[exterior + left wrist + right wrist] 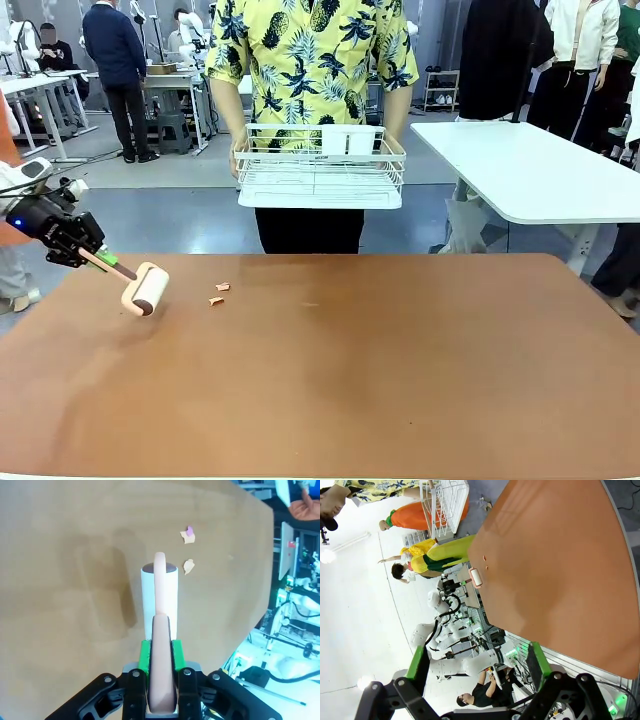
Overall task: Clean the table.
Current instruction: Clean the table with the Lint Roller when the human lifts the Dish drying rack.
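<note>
Reddish-brown table [400, 380] looks smooth and rigid; my left gripper [98, 260] clamps the light lint roller [150, 290] by its handle, right gripper [477, 667] gapes empty; scraps [216, 300] seem papery.

The left tool [161, 652] is black with green pads [144, 655] and silver screws [186, 671].

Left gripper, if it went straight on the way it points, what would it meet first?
Holding the lint roller, the left gripper points down at a slant. The roller head leads and would probably press into the table first; the two scraps lie beyond.
</note>
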{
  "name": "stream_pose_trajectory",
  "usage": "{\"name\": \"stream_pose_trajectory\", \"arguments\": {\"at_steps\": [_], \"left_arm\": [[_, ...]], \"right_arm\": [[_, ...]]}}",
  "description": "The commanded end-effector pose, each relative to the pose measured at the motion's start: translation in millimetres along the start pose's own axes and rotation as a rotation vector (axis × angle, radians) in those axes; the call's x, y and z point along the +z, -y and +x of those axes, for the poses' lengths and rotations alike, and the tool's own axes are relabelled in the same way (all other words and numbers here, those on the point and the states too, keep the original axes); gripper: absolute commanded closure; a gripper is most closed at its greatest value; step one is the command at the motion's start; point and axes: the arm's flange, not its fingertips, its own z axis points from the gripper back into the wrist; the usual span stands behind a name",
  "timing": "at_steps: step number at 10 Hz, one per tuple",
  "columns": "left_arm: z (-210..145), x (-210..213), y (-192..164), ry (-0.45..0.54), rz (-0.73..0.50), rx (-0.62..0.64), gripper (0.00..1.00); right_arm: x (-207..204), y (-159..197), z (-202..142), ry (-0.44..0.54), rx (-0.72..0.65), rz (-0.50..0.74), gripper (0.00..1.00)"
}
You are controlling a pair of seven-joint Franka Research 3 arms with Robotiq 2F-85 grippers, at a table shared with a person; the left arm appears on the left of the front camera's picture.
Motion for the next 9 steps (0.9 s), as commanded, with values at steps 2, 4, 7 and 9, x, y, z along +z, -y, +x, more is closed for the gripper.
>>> {"name": "stream_pose_trajectory", "arguments": {"at_steps": [2, 4, 7, 9], "left_arm": [[0, 0, 0, 0.0, 0.0, 0.0, 0.81], [0, 0, 0, 0.0, 0.0, 0.0, 0.81], [6, -1, -3, -0.006, -0.014, -0.002, 0.81], [14, -6, 2, -0.019, -0.031, 0.054, 0.81]], "right_arm": [[1, -3, -1, 0.002, 0.006, -0.002, 0.0], [1, -3, -1, 0.002, 0.006, -0.002, 0.0], [1, -3, -1, 0.002, 0.006, -0.002, 0.0], [1, -3, -1, 0.002, 0.006, -0.002, 0.0]]}}
